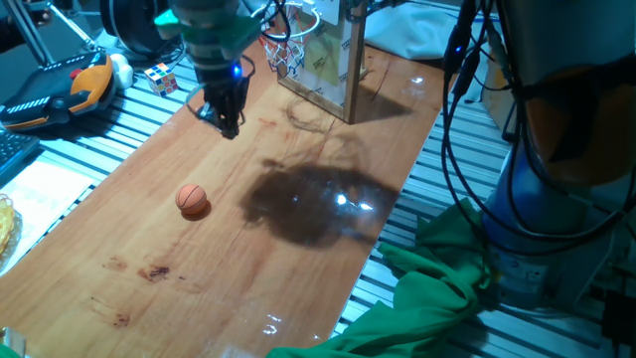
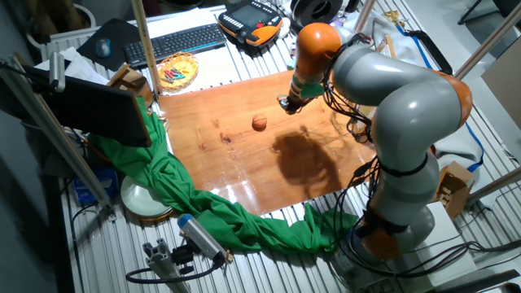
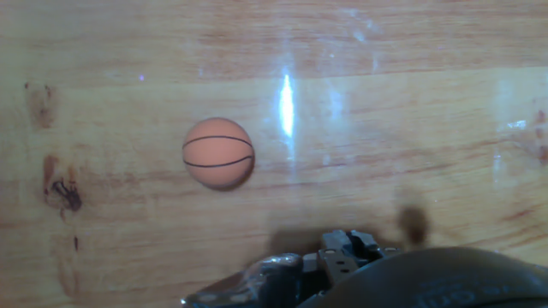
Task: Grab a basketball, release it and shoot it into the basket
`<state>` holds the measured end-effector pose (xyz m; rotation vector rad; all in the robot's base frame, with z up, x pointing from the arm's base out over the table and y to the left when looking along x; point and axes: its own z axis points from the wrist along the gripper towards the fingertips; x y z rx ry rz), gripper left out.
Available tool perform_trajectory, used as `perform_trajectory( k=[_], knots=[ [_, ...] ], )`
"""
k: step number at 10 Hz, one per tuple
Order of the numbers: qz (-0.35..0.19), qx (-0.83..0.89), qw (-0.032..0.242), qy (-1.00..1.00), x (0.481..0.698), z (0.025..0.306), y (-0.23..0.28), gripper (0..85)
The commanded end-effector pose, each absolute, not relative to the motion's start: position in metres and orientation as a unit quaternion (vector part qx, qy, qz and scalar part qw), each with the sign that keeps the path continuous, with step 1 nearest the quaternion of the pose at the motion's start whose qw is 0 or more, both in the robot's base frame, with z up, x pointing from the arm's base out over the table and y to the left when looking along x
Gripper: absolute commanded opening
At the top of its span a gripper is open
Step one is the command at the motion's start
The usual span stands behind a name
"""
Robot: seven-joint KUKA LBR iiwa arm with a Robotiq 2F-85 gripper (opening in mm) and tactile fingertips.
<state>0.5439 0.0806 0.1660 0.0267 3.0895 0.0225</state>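
Observation:
The basketball (image 1: 193, 200) is a tiny orange ball with dark seams. It lies alone on the wooden tabletop (image 1: 298, 278). It also shows in the other fixed view (image 2: 259, 123) and in the hand view (image 3: 218, 153). My gripper (image 1: 229, 124) hangs above the table between the ball and the basket, apart from the ball. Its fingers look pressed together and hold nothing. It also shows in the other fixed view (image 2: 286, 104) and at the bottom of the hand view (image 3: 342, 252). The basket (image 1: 286, 52), with a white rim and a white net, is fixed to an upright backboard (image 1: 333, 60) at the far end.
An orange-and-black pendant (image 1: 60, 89) and a multicoloured cube (image 1: 162, 78) lie beyond the table's left edge. A green cloth (image 1: 437, 288) hangs off the near right side. A keyboard (image 2: 179, 41) and a small wicker bowl (image 2: 177, 69) sit behind the table.

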Motion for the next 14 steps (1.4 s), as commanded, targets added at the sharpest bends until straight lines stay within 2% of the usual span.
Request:
perform_trajectory(
  k=[1, 7, 14],
  knots=[
    [0.007, 0.012, 0.03, 0.999, 0.542, 0.162, 0.087, 0.7],
    [-0.019, 0.027, 0.038, 0.999, 0.536, 0.146, 0.115, 0.7],
    [0.01, 0.041, 0.042, 0.998, 0.542, 0.128, 0.12, 0.7]
  ],
)
